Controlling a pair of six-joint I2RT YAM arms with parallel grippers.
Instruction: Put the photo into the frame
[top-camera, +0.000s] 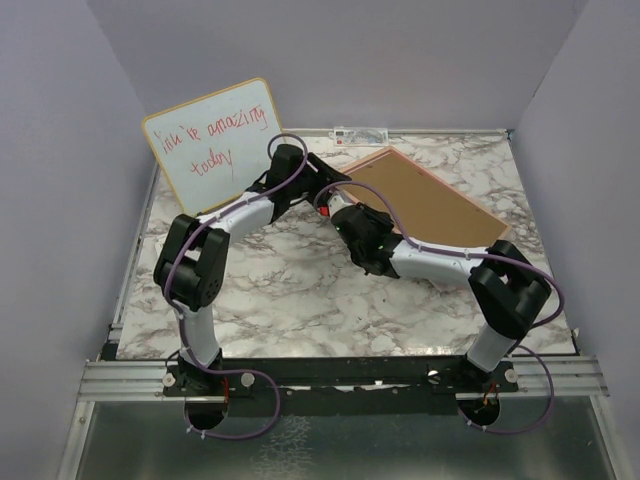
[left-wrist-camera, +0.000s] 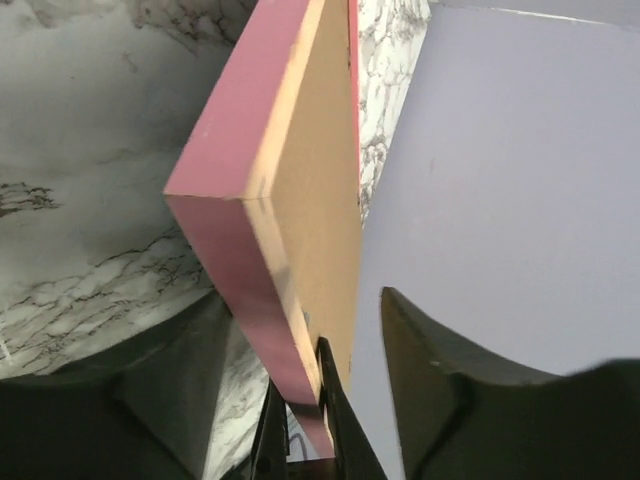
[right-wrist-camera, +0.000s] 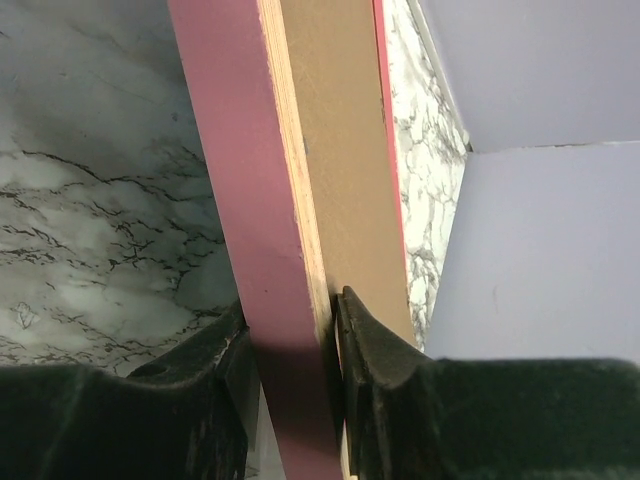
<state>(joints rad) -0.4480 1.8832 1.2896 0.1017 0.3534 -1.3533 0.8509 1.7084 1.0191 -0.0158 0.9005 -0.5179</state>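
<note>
Top external: we see the frame (top-camera: 425, 200), backing up, at 2 o'clock above the bench (top-camera: 270, 290). Right end effector (right-wrist-camera: 292, 318) clamps its border, holding it up; left end effector (left-wrist-camera: 300, 300) straddles the corner, jaws apart.

ROBOTICS LAB, TEST CELL: Two white-and-black robot arms, the left arm (top-camera: 200, 270) and the right arm (top-camera: 440, 262), stand bolted side by side to an aluminium rail (top-camera: 350, 375) at the near edge of a table (top-camera: 280, 290) with a marble-pattern top. Plain lavender-grey walls (top-camera: 400, 50) box the table in at the back and on both sides, like a purpose-built booth. Purple cables (top-camera: 250, 425) loop along each arm and around the bases. A yellow-edged whiteboard (top-camera: 215, 140) with red handwriting leans at the back. The arms meet over a picture frame (top-camera: 430, 200) held tilted above the table. In front of the rail sits a dull metal panel (top-camera: 330, 445).
</note>
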